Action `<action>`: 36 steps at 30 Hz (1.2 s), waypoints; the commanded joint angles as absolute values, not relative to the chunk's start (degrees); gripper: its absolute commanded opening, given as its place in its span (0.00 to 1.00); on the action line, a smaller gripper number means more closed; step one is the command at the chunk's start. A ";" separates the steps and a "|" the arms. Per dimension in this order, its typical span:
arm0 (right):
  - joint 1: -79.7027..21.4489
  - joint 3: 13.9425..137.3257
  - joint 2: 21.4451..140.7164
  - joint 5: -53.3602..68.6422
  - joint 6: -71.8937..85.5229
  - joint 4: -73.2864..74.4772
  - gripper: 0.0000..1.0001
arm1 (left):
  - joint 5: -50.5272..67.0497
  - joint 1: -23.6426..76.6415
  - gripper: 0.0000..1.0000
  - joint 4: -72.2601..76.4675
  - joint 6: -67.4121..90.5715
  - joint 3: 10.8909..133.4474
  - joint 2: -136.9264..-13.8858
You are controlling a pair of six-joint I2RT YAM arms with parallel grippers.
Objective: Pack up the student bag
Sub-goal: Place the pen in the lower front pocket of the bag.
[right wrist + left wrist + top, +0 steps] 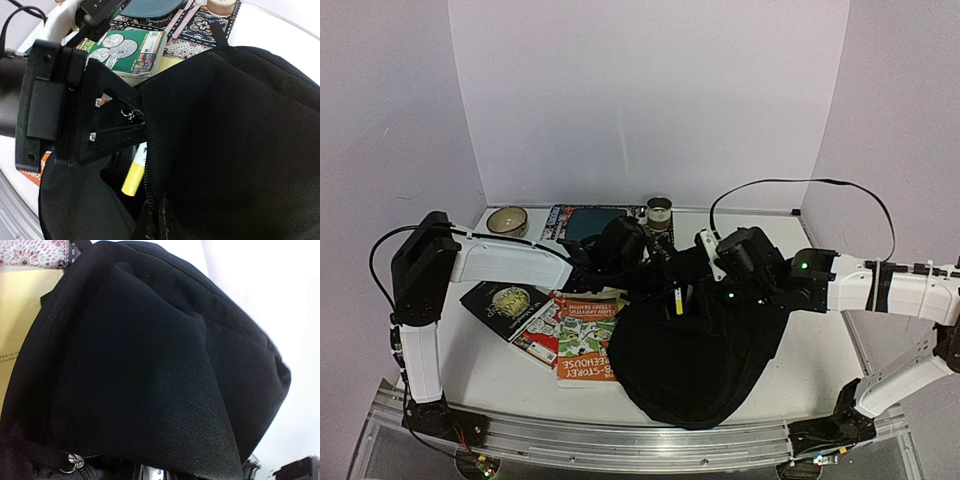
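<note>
Large soft black fabric backpack (235,140) gapes, yellow marker (132,177) inside; left gripper (136,119) holds the marker, right gripper (698,280) pinches the bag's rim; paperback books (582,335) lie unpacked.

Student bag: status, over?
Left gripper shut on yellow marker. Right gripper shut on student bag rim. Bag open, yellow marker in its mouth. Books lie beside it, outside the opening.

Probably a robotics lab — white backdrop panels (650,100), aluminium base rail (620,442)
</note>
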State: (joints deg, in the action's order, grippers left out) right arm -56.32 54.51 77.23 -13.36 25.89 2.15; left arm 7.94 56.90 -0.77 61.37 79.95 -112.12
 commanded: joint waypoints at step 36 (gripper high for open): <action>-57.01 53.22 75.61 -17.40 25.79 -0.64 0.00 | 4.22 57.04 0.65 -2.35 55.39 70.48 -100.60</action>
